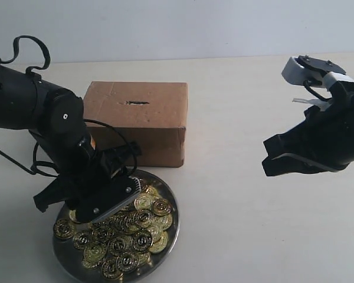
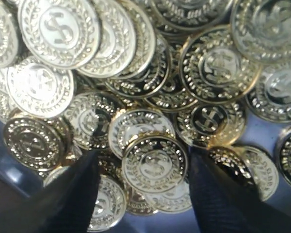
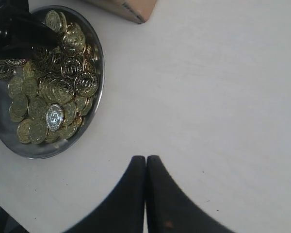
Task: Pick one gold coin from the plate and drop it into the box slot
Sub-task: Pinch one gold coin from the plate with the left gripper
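On the left of the exterior view, my left gripper (image 1: 106, 203) is lowered into the plate (image 1: 71, 262), a shiny silver dish that sits on the pale table (image 1: 236, 224) just in front of the box (image 1: 135, 127). The plate holds a heap of gold coins (image 1: 127, 233), each stamped with a dollar sign inside a wreath. From the left wrist camera I see the two dark fingers (image 2: 77, 194) spread apart, one on either side of a single coin (image 2: 154, 164) that lies on top of the heap. I cannot tell whether either finger touches it.

Behind the plate, the brown cardboard box stands upright, and the box slot (image 1: 137, 102) shows as a short dark slit in its top face.

Far to the right, well apart from the plate and box, my right gripper (image 1: 271, 156) hangs above bare table. Its wrist camera shows its fingers (image 3: 131, 194) pressed together with nothing between them.
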Tool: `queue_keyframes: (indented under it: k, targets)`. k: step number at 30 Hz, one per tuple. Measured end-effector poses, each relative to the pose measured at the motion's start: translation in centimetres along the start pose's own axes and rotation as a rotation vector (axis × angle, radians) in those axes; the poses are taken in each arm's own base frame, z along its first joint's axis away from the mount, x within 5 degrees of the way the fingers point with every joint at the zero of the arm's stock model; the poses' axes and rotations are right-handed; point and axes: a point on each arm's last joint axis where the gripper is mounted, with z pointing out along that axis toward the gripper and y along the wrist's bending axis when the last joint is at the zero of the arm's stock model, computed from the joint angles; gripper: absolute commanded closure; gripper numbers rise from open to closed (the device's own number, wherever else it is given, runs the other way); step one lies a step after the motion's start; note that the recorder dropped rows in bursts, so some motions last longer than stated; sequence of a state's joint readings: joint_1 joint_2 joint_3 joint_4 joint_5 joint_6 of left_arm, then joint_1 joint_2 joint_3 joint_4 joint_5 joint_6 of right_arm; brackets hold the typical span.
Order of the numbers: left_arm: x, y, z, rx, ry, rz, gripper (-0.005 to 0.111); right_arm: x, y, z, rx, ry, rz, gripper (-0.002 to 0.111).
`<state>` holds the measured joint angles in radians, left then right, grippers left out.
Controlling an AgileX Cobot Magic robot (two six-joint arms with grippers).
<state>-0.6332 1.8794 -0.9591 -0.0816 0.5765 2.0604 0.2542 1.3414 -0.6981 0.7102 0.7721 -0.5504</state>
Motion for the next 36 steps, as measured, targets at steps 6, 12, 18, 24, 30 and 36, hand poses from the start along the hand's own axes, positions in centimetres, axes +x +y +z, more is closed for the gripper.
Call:
queue_keyframes:
  k: [6,12,18,24,30,36]
  targets:
    - [0.04,0.06,0.04,-0.012,0.007,0.0,0.052,0.0,0.0,0.0,0.0,0.0,0.0,0.108]
    - [0.06,0.11,0.04,-0.017,0.009,0.0,0.052,-0.01,0.01,0.0,-0.001,-0.001,-0.001,0.108]
    - [0.06,0.09,0.05,-0.016,0.009,0.001,0.052,-0.01,0.02,0.0,-0.002,-0.001,0.001,0.108]
    - [0.07,0.08,0.05,-0.015,0.01,0.002,0.063,-0.01,0.02,0.0,-0.002,-0.001,0.001,0.108]
    - [0.04,0.03,0.05,-0.01,0.007,0.002,0.064,0.0,0.03,0.0,-0.003,0.0,0.001,0.108]
    - [0.04,0.03,0.05,-0.01,0.007,0.002,0.064,0.0,0.03,0.0,-0.003,0.0,0.001,0.108]
